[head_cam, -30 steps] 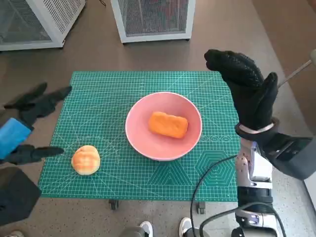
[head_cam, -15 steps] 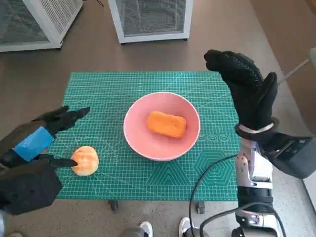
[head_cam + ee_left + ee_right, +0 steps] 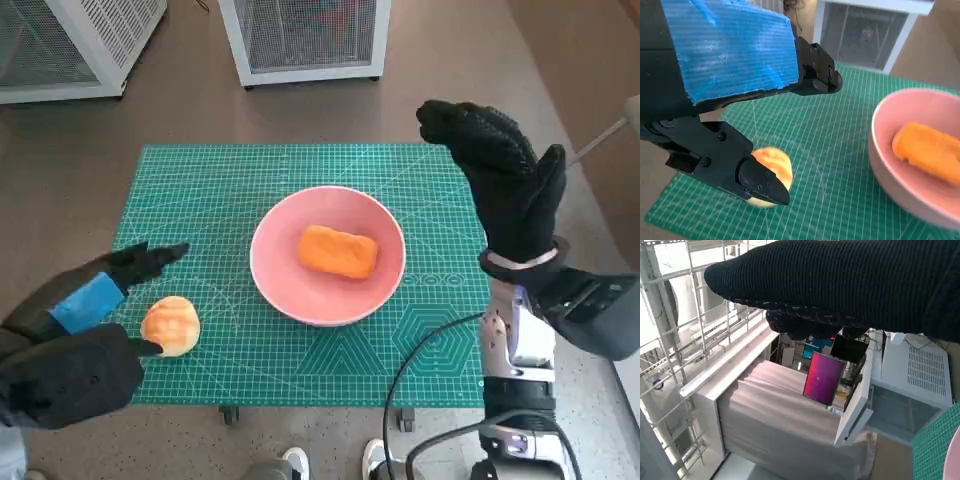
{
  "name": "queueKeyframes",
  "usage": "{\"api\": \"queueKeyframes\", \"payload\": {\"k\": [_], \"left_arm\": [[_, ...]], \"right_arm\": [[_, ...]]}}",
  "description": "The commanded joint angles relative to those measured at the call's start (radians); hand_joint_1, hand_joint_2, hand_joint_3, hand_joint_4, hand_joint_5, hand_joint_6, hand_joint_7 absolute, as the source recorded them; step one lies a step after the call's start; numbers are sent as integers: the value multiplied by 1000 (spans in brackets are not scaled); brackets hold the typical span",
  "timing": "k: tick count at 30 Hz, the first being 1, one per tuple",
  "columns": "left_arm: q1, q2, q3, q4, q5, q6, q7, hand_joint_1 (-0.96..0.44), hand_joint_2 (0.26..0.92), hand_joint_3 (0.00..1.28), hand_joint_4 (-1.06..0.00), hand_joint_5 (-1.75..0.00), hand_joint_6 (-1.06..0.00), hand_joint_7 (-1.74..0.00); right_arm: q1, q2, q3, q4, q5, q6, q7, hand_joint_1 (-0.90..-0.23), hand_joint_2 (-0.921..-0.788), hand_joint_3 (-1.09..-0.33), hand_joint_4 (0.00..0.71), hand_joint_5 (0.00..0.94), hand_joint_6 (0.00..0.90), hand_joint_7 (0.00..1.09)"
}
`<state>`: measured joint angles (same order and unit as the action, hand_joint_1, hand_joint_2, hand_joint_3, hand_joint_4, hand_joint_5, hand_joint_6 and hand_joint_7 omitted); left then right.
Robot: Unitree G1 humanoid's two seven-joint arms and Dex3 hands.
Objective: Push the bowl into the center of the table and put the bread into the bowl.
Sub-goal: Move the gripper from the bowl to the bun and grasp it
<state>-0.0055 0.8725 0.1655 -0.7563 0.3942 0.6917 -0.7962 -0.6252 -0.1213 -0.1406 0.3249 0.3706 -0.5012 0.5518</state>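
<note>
Fingers (image 3: 760,182) of the left hand (image 3: 85,305) have closed in around the round bread (image 3: 171,324) near the worktop's (image 3: 200,190) front-left corner, spread wide either side; one tip is above it, and no grip shows yet. Largest, the pink bowl (image 3: 327,256) already sits mid-worktop holding an orange bread piece (image 3: 338,251), so only this pickup remains. Raised by the right edge, the right hand (image 3: 500,180) holds nothing, fingers apart.

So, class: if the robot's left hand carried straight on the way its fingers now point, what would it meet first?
Probably the pink bowl, lying beyond the left hand's spread fingers; the round bun lies lower. Height is unclear.
</note>
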Motion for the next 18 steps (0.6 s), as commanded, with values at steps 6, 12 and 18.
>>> {"api": "queueKeyframes", "payload": {"k": [6,12,18], "left_arm": [[36,48,-39,-6,14,8,-11,-256,719,1,-215,-2,-345,-1],[46,73,-61,-1,23,26,-12,-255,721,1,-215,-1,-342,0],[37,85,-118,29,48,52,-2,-244,723,2,-213,0,-338,0]], "right_arm": [[19,-14,-5,4,8,13,14,-643,-921,-757,190,1,17,425],[19,-13,-4,4,7,11,14,-642,-921,-758,191,1,18,424],[16,-14,-4,11,4,8,13,-640,-921,-759,191,1,19,423]]}}
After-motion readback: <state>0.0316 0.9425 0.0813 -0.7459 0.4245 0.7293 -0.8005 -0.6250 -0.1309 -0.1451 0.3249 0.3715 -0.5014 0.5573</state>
